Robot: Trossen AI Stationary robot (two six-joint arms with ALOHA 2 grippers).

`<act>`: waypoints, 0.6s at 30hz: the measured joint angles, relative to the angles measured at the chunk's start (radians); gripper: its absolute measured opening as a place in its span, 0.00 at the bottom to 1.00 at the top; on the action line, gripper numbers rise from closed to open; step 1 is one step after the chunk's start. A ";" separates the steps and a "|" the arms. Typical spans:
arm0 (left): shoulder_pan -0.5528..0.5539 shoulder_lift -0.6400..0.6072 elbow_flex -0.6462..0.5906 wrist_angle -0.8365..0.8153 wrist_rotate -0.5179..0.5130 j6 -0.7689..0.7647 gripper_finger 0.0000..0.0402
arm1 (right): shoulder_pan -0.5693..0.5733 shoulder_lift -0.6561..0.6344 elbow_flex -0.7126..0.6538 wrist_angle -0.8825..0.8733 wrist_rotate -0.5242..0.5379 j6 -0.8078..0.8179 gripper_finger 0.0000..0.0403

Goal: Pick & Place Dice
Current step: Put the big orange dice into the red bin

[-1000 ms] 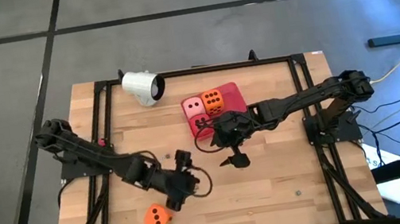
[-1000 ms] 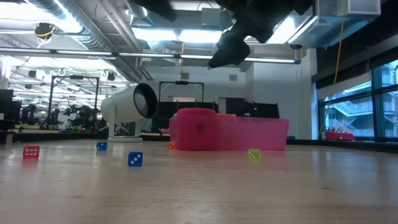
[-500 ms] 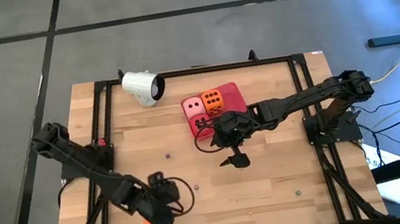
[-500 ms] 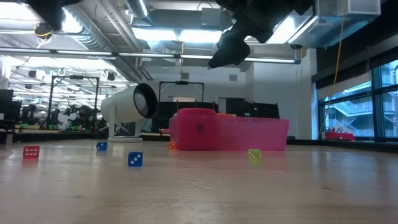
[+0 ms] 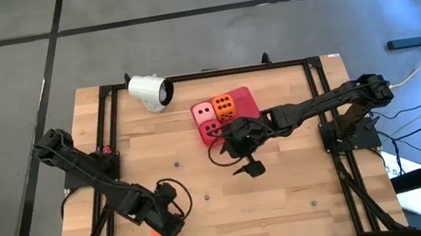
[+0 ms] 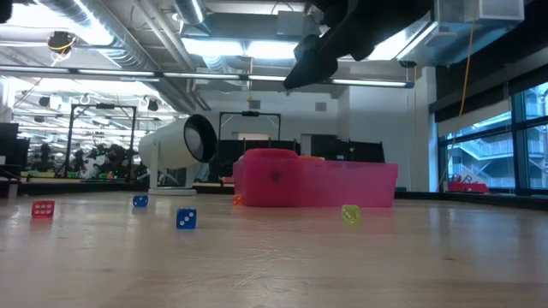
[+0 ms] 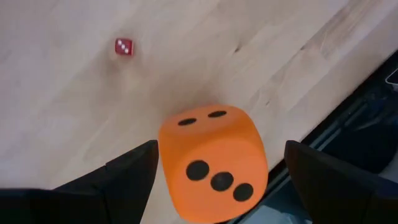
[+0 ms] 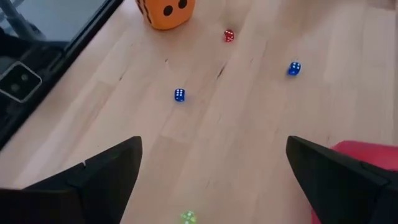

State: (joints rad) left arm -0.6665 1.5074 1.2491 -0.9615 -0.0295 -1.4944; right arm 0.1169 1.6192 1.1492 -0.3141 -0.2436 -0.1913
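Left gripper: low over the near-left part of the table, fingers spread wide on either side of an orange die; no clear contact visible.
Orange die: on the wood close to the table's near edge, between the left fingers; three pips on top, two on the side facing the wrist camera; only a sliver of orange visible from above.
Right gripper: raised above the middle of the table, just in front of the red tray, fingers wide apart, nothing between them.
Red tray: at the back centre, carrying a pale pink die, a second orange die and a red die.
White cup: on its side, back left of the tray.
Tiny dice: a small red die near the left gripper; two small blue dice and a yellow-green one scattered on the wood.
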 joint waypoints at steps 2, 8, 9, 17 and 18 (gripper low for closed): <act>-0.017 0.000 0.000 0.000 0.004 -0.025 0.86 | 0.000 0.000 0.000 0.000 0.000 -0.029 0.98; -0.068 0.020 0.000 0.000 -0.011 -0.141 0.86 | 0.000 0.000 0.000 0.000 0.000 -0.087 0.98; -0.076 0.031 0.000 0.000 -0.011 -0.150 0.86 | 0.000 0.000 0.000 0.000 0.000 -0.092 0.98; -0.105 0.128 0.002 0.036 0.001 -0.118 0.86 | 0.000 0.000 0.000 0.000 0.000 -0.127 0.98; -0.104 0.134 0.002 0.043 0.002 -0.115 0.86 | 0.000 0.000 0.000 0.000 0.000 -0.127 0.98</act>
State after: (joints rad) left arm -0.7708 1.6413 1.2509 -0.9188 -0.0280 -1.6091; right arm 0.1169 1.6192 1.1492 -0.3141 -0.2436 -0.3183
